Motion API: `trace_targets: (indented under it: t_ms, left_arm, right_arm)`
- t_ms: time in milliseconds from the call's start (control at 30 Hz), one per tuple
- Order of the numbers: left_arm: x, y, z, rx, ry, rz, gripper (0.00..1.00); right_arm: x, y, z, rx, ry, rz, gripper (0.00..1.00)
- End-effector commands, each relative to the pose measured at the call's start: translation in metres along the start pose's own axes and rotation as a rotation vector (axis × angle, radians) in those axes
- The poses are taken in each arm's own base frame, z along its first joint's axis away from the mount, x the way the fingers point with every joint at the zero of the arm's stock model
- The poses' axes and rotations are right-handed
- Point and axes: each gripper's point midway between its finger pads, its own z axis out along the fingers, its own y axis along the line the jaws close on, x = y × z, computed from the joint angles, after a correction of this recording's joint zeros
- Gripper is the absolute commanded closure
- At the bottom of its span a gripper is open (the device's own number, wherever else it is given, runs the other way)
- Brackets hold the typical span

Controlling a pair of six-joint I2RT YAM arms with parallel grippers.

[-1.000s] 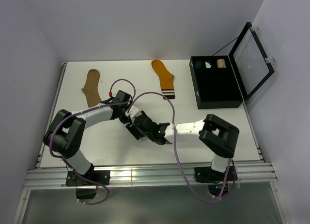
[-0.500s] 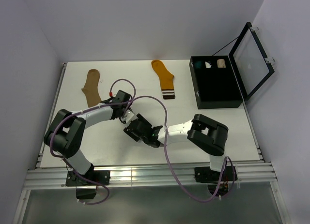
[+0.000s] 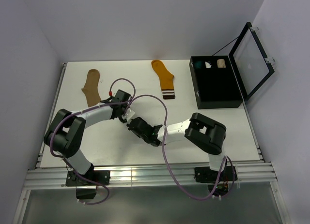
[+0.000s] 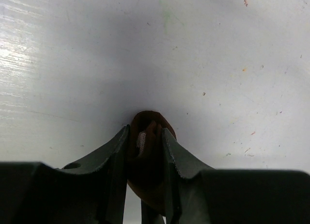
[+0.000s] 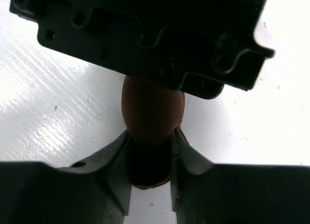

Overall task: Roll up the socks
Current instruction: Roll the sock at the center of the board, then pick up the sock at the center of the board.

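**One sock bunched between both tools, two left flat**

The left tool (image 4: pixel 145 136) is clenched on the dark brown sock (image 4: pixel 151 118). Its wrist view shows both fingers pressed against a tight, rounded wad of brown fabric with a sliver of white tucked inside, probably the striped cuff. The right tool (image 5: pixel 151 139) meets it head-on from the other side. Its fingers sit snug against the flanks of the same brown wad, so it too reads as gripping the sock, with the left tool's black body filling the top of that view. From above, the two tools are nose to nose near the middle of the table (image 3: pixel 203 137), toward its near edge, and they hide the sock there.

Further out, the tan sock (image 3: pixel 91 87) lies flat at the far left of the table. The mustard-orange sock (image 3: pixel 164 79) lies flat at the far middle, with its striped cuff toward the arms. Neither is touched or folded. At the far right the black box (image 3: pixel 216 96) stands with its lid open. Three small bundles (image 3: pixel 207 65), one teal, one white and one cream, sit in its far end.

As a judgement, the first of three socks is compacted into a roll or very nearly so. Whether it would keep that shape once let go cannot be told. The other two socks are wholly undone, so most of the work remains.
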Motion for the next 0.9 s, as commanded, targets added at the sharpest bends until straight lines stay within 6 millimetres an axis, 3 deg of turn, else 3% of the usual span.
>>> trace_targets:
  t_ms: [0,100,267,467,500,567,667,767,800,867]
  left_arm:
    - [0.008,-0.004,-0.004,0.014,0.038,0.027,0.73]
    - [0.004,-0.01,-0.009,0.036,0.023,0.018,0.66]
    - [-0.016,-0.015,-0.021,0.056,-0.033,-0.009,0.5]
    - [-0.081,-0.011,-0.05,0.077,-0.17,-0.111,0.27]
    - [-0.1,-0.011,-0.06,0.091,-0.212,-0.135,0.26]
    - [-0.115,-0.008,-0.07,0.09,-0.245,-0.157,0.25]
    - [-0.151,0.001,-0.102,0.117,-0.338,-0.212,0.25]
    - [-0.168,0.01,-0.125,0.135,-0.402,-0.228,0.25]
    - [-0.177,0.014,-0.143,0.151,-0.451,-0.238,0.25]
    - [-0.185,0.022,-0.161,0.144,-0.507,-0.224,0.23]
  right_arm:
    - [0.03,0.006,0.003,-0.078,0.083,0.03,0.87]
    - [0.033,0.002,-0.001,-0.09,0.096,0.04,1.0]
    - [0.035,-0.001,-0.011,-0.114,0.106,0.061,1.0]
    - [0.036,-0.009,-0.026,-0.112,0.101,0.091,1.0]
    - [0.033,-0.011,-0.03,-0.112,0.093,0.098,1.0]
    - [0.032,-0.015,-0.033,-0.103,0.09,0.107,1.0]
    - [0.016,-0.022,-0.044,-0.104,0.057,0.134,1.0]
    - [-0.004,-0.038,-0.056,-0.095,0.018,0.175,1.0]
    - [-0.011,-0.049,-0.058,-0.076,0.003,0.192,1.0]
    - [-0.025,-0.066,-0.068,-0.05,-0.025,0.219,1.0]
